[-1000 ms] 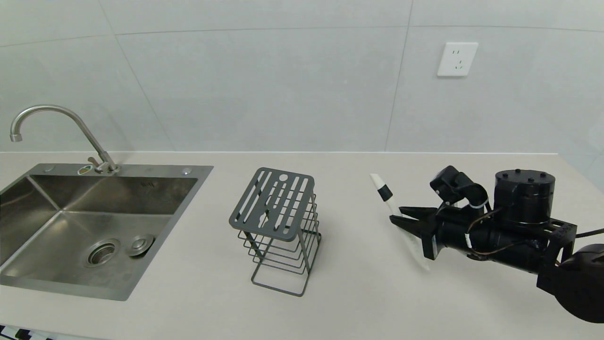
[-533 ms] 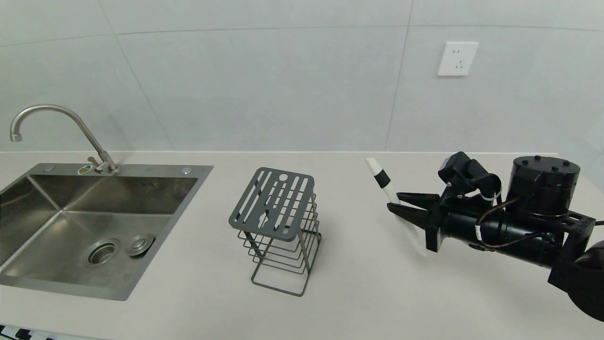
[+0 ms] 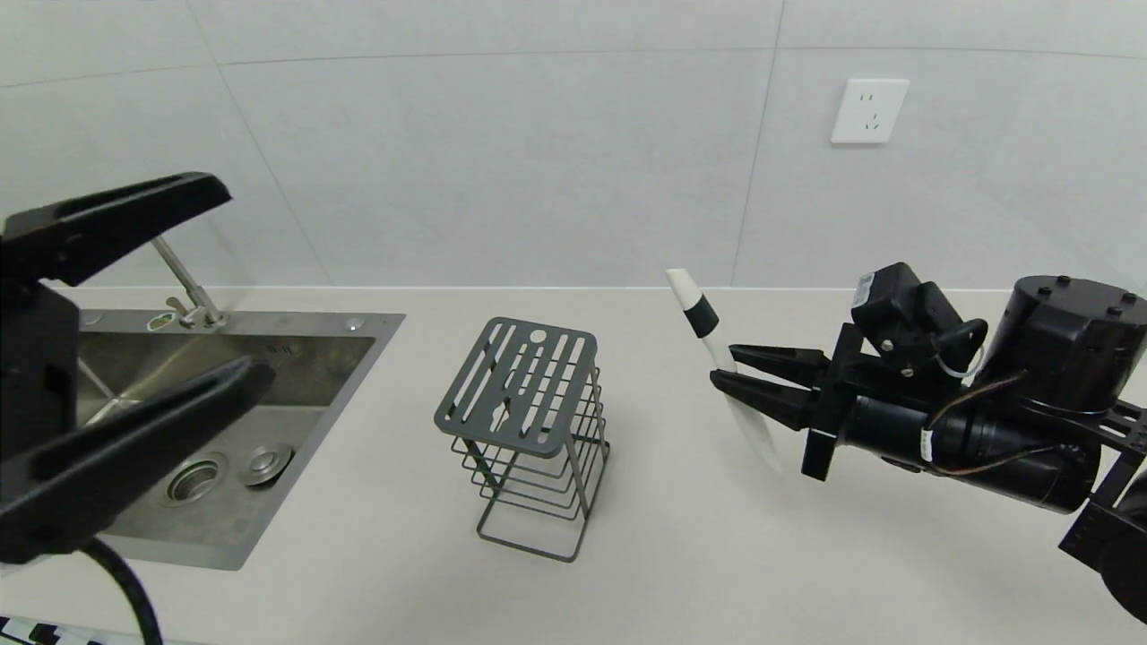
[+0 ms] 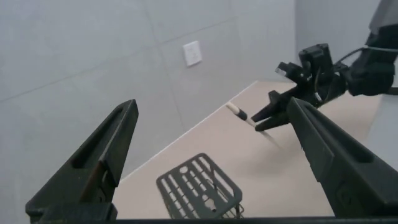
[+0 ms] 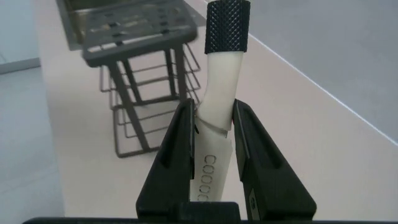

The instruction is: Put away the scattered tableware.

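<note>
White knife (image 3: 702, 315) is pinched near where handle meets blade by the right gripper (image 3: 722, 369), jaws pressed together on it. It is carried in the air over the countertop (image 3: 717, 564), to the right of the slotted wire rack (image 3: 518, 387) and well apart from it. We judge the step in hand to be bringing it to a slot in the rack's top plate. To do it well, we would first stand the knife near upright with the blade tip down. Then line the flat of the blade up with a long slot and lower it straight, so the tip neither catches the plate nor tips the light rack. Long axis is steeply tilted: black-banded handle end up and leaning toward the rack side, pale blade tip down and to the right. Left gripper (image 3: 246, 278) is spread wide and empty, raised over the sink (image 3: 269, 321).
</note>
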Controlling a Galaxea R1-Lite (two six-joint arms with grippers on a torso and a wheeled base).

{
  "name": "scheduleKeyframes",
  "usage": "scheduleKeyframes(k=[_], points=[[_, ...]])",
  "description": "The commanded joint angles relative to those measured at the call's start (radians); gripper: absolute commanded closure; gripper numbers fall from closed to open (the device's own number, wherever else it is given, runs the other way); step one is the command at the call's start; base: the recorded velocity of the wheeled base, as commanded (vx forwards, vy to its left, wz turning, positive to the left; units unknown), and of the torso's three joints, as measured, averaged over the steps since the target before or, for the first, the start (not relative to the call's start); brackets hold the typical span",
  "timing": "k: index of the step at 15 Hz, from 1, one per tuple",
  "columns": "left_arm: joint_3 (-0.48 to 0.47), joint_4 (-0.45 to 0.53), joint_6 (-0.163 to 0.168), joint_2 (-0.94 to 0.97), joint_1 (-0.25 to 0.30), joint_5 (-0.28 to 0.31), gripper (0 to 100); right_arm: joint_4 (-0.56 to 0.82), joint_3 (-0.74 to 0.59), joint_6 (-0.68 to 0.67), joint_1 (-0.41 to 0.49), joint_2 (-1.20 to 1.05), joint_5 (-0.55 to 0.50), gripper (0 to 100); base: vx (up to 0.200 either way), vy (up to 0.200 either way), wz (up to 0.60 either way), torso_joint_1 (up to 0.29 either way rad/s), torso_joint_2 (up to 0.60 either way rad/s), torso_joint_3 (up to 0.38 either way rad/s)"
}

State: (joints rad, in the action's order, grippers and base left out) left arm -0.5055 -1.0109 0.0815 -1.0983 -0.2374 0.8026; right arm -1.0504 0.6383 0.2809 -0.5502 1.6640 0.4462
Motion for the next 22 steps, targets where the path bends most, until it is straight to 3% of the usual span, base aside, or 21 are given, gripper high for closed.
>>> scheduleKeyframes(k=[1,3,8,9,11,13,14,16,21,22], points=[[0.012,-0.045,0.006,-0.126,0.000,0.044,0,0.000,-0.003,0.000,-0.008,-0.049,0.000,100,0.000,0.000,0.00,0.000,0.00,0.000],[0.019,-0.069,0.030,-0.150,0.000,0.126,0,0.000,-0.012,-0.002,-0.008,-0.073,0.000,100,0.000,0.000,0.00,0.000,0.00,0.000],[0.030,-0.068,0.023,-0.193,-0.002,0.239,0,-0.025,-0.011,-0.009,-0.010,-0.081,0.037,100,0.000,0.000,0.00,0.000,0.00,0.000],[0.022,-0.068,0.023,-0.221,-0.020,0.314,0,-0.051,-0.012,-0.031,-0.011,-0.078,0.065,100,0.000,0.000,0.00,0.000,0.00,0.000],[0.001,-0.069,0.023,-0.278,-0.085,0.349,0,-0.079,-0.012,-0.034,-0.011,-0.079,0.086,100,0.000,0.000,0.00,0.000,0.00,0.000],[-0.045,-0.071,0.027,-0.344,-0.158,0.345,0,-0.112,-0.032,-0.034,-0.020,-0.092,0.128,100,0.000,0.000,0.00,0.000,0.00,0.000],[-0.051,-0.071,0.027,-0.351,-0.166,0.345,0,-0.115,-0.035,-0.034,-0.028,-0.095,0.128,100,0.000,0.000,0.00,0.000,0.00,0.000],[-0.125,-0.074,0.029,-0.451,-0.252,0.224,0,-0.146,-0.075,-0.045,-0.063,-0.122,0.129,100,0.000,0.000,0.00,0.000,0.00,0.000],[-0.232,-0.201,0.021,-0.627,-0.309,0.190,0,-0.180,-0.143,-0.045,-0.063,-0.182,0.144,100,0.000,0.000,0.00,0.000,0.00,0.000],[-0.257,-0.268,-0.019,-0.667,-0.335,0.188,0,-0.189,-0.163,-0.045,-0.063,-0.193,0.147,100,0.000,0.000,0.00,0.000,0.00,0.000]])
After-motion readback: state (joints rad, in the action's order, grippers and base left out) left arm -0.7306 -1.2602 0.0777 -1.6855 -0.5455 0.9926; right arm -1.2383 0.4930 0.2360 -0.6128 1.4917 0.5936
